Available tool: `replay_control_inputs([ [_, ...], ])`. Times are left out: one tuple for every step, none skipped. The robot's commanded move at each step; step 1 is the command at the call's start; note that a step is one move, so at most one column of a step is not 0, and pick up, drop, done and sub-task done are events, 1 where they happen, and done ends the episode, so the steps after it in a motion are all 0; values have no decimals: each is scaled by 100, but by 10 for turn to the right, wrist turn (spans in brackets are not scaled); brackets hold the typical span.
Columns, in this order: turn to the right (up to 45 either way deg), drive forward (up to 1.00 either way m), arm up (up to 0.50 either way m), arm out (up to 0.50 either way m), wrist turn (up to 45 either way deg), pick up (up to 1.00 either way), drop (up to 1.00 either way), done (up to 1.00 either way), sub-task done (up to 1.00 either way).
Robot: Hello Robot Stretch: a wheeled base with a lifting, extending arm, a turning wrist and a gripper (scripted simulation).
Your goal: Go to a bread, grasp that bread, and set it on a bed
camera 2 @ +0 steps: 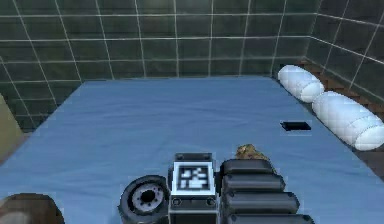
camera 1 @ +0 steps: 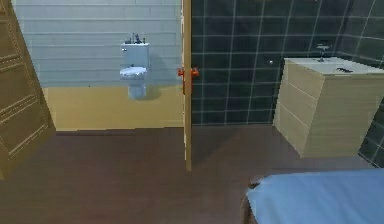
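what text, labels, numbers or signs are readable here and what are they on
None can be read.
White square on the arm: black marks forming a pattern, not letters or numbers.
Small dark flat thing on the bed: too small to tell any print.

fwd view dim: floor (camera 1: 120, 175) dark, pale wall (camera 1: 80, 40) brightest. arm side view: bed (camera 2: 150, 120) lit evenly, soft. door (camera 1: 18, 95) leans at fwd view's left, edge distortion.
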Motion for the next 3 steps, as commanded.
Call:
replay_control_inputs([
  [450, 0, 0, 0, 0, 0, 0, 0, 0],
  [300, 0, 0, 0, 0, 0, 0, 0, 0],
  [0, 10, 0, 0, 0, 0, 0, 0, 0],
])
